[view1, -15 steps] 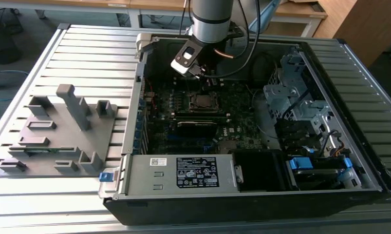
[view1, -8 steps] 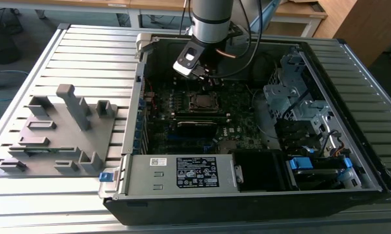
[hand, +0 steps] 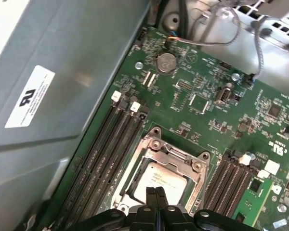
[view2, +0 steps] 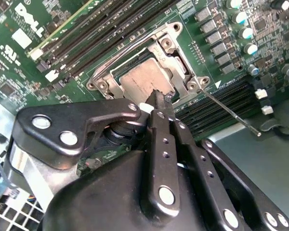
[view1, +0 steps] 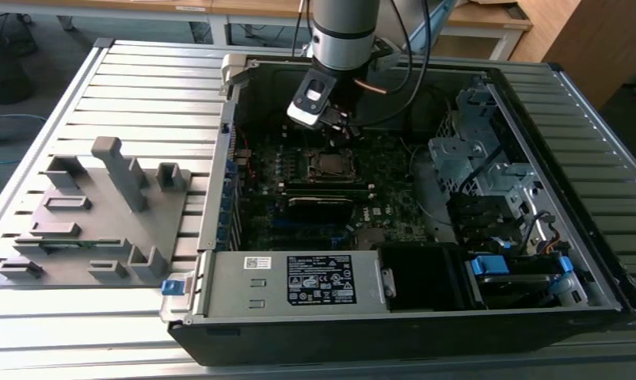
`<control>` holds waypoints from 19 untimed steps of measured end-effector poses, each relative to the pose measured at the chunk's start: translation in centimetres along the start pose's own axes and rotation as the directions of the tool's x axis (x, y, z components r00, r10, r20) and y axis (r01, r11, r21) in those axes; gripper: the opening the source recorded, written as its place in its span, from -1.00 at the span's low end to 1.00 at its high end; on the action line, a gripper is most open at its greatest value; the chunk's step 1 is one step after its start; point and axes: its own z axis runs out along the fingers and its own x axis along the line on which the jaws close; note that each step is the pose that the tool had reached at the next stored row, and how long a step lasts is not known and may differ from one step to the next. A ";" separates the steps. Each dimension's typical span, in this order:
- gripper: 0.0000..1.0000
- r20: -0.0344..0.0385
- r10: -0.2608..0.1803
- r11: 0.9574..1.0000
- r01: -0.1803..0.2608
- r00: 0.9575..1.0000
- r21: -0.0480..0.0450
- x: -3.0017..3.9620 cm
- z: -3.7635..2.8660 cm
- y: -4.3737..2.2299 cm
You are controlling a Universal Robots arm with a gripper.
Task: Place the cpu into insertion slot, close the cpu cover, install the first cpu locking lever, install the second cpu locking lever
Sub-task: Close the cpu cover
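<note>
Grey ribbed metal worktop (view1: 138, 87), pale wooden desks (view1: 487, 20) behind it, and an open black computer case (view1: 402, 332) lying on top. Inside is the green motherboard (hand: 202, 96). The flat dull-silver square cpu (view2: 137, 82) sits in the small black insertion slot (view1: 329, 165), ringed by the thin silvery cpu cover (view2: 180, 60). The black end effector (view2: 160, 98) has its fingertips pressed together right over the chip, can't tell if they touch. A thin wire lever (view2: 231, 114) sticks out sideways.

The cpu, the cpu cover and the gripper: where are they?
cpu (hand: 160, 177), first wrist view, metal face.
cpu cover (hand: 172, 155), first wrist view, frame's silvery bar.
gripper (hand: 155, 190), first wrist view, between its fingertips.
</note>
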 end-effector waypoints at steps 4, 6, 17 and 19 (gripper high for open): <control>-0.80 -0.002 -0.038 0.999 0.038 0.999 0.000 0.00 0.00 0.00; -0.80 -0.002 -0.057 0.998 0.057 0.998 0.000 0.00 0.00 0.00; -0.80 -0.006 -0.139 0.990 0.139 0.990 -0.001 0.00 0.00 0.00; -0.80 -0.006 -0.150 0.989 0.150 0.989 -0.001 0.00 0.00 0.00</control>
